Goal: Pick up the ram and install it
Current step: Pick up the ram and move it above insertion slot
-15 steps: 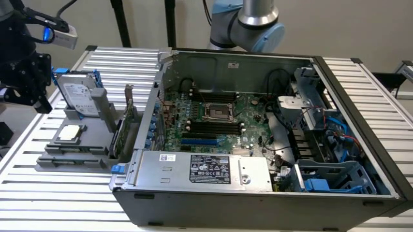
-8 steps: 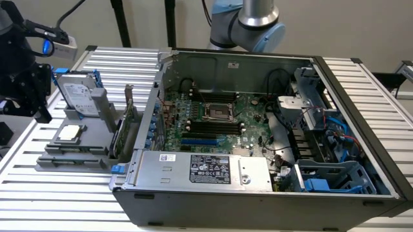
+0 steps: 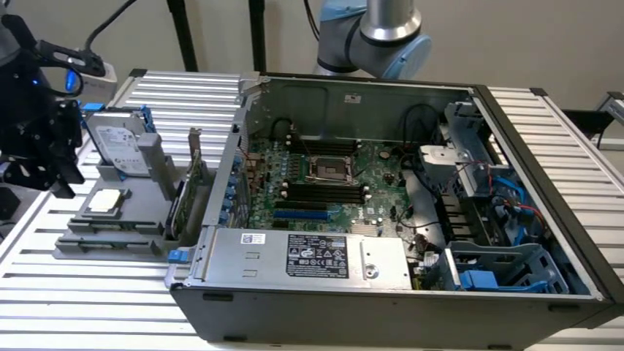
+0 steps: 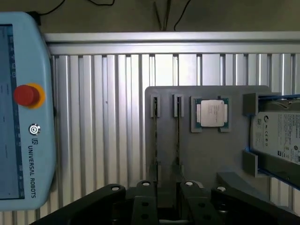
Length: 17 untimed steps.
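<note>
- Exterior view: an open steel computer case (image 3: 390,322), its green motherboard (image 3: 375,164) bare, sits on a ribbed aluminium tabletop (image 3: 88,307).
- Near the tabletop's edge on the exterior view's left, a matte grey holder (image 3: 66,245) carries a silver hard drive (image 3: 122,146) in a blue frame. It also holds a square metal-capped processor (image 3: 104,201) and a tall upright card (image 3: 193,175) along its case-side edge.
- The black pincer (image 3: 39,175) hangs raised by the holder's outer edge.
- Wrist view: the ram (image 4: 177,136), seen edge-on, reads as a thin dark strip. It stands in a narrow slot at the holder's end farthest from the hard drive, with a twin strip (image 4: 155,136) just beside it.
- Both strips run in under the pincer (image 4: 169,180), whose black jointed links cover their ends. Contact cannot be told, but the pincer is partly open.
- A pale-blue teach pendant (image 4: 23,108) with a red button lies on the tabletop nearby.
</note>
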### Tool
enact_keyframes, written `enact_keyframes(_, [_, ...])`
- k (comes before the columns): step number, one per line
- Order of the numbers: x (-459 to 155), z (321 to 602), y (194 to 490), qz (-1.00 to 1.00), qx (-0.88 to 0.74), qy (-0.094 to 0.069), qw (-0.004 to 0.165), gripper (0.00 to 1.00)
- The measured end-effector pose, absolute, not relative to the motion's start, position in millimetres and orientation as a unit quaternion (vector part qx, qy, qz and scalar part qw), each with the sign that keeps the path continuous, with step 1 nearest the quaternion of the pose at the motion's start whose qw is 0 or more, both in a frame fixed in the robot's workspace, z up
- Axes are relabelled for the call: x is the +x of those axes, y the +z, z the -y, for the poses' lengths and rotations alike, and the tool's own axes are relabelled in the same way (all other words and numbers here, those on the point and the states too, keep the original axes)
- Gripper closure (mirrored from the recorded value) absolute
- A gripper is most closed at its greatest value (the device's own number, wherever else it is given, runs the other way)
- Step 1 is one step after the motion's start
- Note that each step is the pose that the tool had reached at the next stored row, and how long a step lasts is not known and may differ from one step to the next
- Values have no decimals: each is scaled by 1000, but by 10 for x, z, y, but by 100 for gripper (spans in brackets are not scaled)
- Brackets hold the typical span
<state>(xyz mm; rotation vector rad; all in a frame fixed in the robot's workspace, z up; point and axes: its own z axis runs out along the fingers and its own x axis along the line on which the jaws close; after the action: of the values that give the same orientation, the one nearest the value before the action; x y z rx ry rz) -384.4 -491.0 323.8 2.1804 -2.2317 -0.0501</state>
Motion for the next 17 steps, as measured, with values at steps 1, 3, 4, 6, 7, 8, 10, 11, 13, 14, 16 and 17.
enact_keyframes(1, [-3845,4911,3229,715,699,-16,10,70])
enact_keyframes(3, [-3844,4914,3195,715,699,-17,10,64])
enact_keyframes(4, [-3844,4915,3176,715,699,-17,10,58])
enact_keyframes(6, [-3844,4918,3141,715,699,-17,10,58])
enact_keyframes(7, [-3844,4919,3123,715,699,-17,10,58])
enact_keyframes(8, [-3844,4920,3104,715,699,-17,10,58])
enact_keyframes(10, [-3844,4923,3067,715,699,-17,10,58])
enact_keyframes(11, [-3844,4924,3049,715,699,-17,10,58])
enact_keyframes(13, [-3844,4926,3014,715,699,-17,10,58])
enact_keyframes(14, [-3844,4926,2996,715,699,-17,10,58])
enact_keyframes(16, [-3844,4927,2959,715,699,-17,10,58])
enact_keyframes(17, [-3844,4927,2940,715,699,-17,10,58])
